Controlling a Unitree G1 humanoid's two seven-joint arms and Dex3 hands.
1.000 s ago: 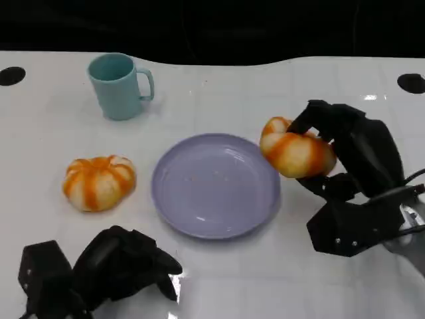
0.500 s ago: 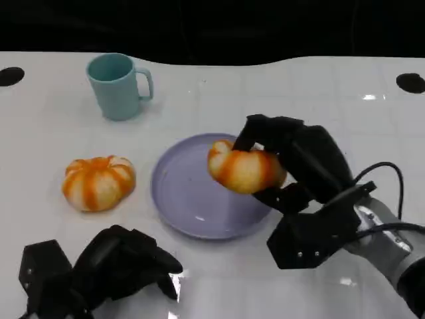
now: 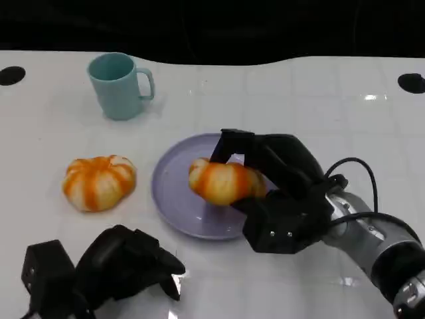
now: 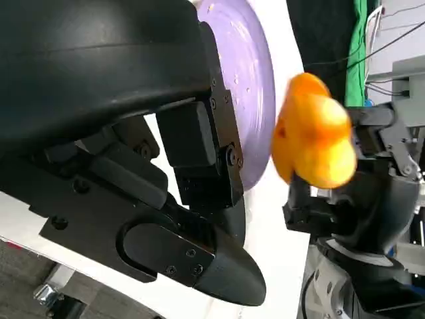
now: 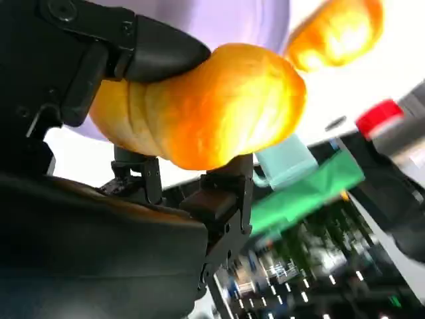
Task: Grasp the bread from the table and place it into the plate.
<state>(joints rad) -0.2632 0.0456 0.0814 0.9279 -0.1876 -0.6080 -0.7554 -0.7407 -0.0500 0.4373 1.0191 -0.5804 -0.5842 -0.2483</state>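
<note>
My right hand (image 3: pixel 279 193) grips an orange-and-white bread roll (image 3: pixel 222 181) and holds it over the middle of the lavender plate (image 3: pixel 174 193). The right wrist view has the roll (image 5: pixel 206 106) pinched between black fingers (image 5: pixel 153 46), with the plate (image 5: pixel 219 20) behind it. A second, pumpkin-shaped bread (image 3: pixel 98 181) lies on the table left of the plate. My left hand (image 3: pixel 109 269) rests low at the front left with its fingers curled in and nothing in them. In the left wrist view the held roll (image 4: pixel 312 133) hangs beside the plate (image 4: pixel 249 86).
A teal mug (image 3: pixel 119 85) stands at the back left of the white table (image 3: pixel 299 100). Dark round holes (image 3: pixel 12 75) mark the table's far corners. A cable (image 3: pixel 358 176) loops above my right forearm.
My right hand has carried the roll leftward, from beside the plate's right rim to over its middle. The left hand has stayed put.
</note>
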